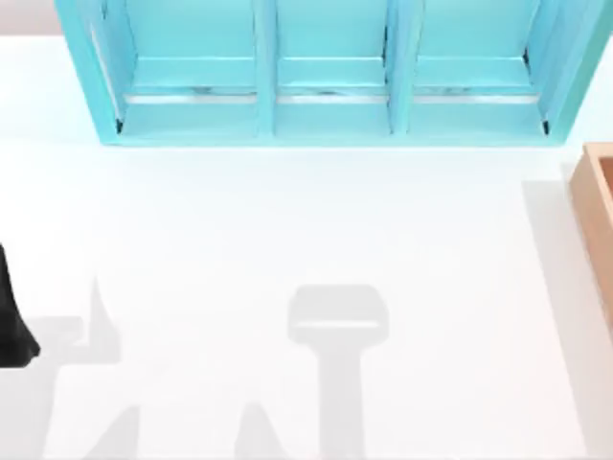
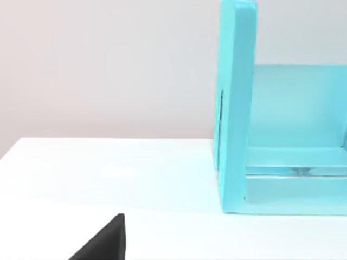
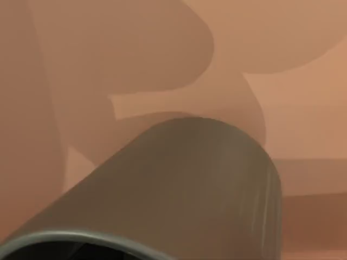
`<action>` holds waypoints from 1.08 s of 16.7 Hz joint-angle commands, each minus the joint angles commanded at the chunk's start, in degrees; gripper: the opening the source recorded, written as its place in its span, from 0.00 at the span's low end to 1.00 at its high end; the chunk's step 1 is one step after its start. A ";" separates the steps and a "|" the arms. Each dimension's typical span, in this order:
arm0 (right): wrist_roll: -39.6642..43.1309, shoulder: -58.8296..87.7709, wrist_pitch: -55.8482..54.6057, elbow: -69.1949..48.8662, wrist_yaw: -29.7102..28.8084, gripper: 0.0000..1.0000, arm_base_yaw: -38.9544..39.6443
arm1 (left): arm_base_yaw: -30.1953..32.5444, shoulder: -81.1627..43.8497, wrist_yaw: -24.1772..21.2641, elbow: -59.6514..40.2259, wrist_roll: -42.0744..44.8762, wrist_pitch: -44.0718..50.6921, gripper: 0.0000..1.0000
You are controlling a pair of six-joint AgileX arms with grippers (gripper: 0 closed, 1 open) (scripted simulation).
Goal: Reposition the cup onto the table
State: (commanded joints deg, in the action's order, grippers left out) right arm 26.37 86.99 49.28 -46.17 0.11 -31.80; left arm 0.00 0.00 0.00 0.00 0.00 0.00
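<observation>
The cup (image 3: 184,189) lies very close under the right wrist camera — a grey-olive cylinder on its side, its dark rim nearest the lens, resting against tan wooden surfaces that surround it on every side. From above, the tan wooden box (image 1: 596,216) sits at the table's (image 1: 306,240) right edge, and the cup itself cannot be made out there. The right claw's fingers are hidden, so whether it is open, closed or gripping the cup cannot be told.

The left arm (image 1: 11,316) is parked at the table's left edge (a dark shape at the frame's border); its claw state cannot be told either — the turquoise shelf unit (image 2: 238,108) stands well ahead of it.
</observation>
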 joint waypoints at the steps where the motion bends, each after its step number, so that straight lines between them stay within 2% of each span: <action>1: 0.00 0.00 0.00 0.00 0.00 1.00 0.00 | 0.00 0.00 0.00 0.00 0.00 0.00 1.00; 14: 0.00 0.00 0.00 0.00 0.00 0.02 0.00 | 0.00 0.00 0.00 0.00 0.00 0.00 1.00; 18: 0.00 0.00 0.00 0.00 0.00 0.00 0.00 | 0.00 0.00 0.00 0.00 0.00 0.00 1.00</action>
State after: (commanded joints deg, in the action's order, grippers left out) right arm 26.37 86.99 49.28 -46.17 0.11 -31.80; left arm 0.00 0.00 0.00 0.00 0.00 0.00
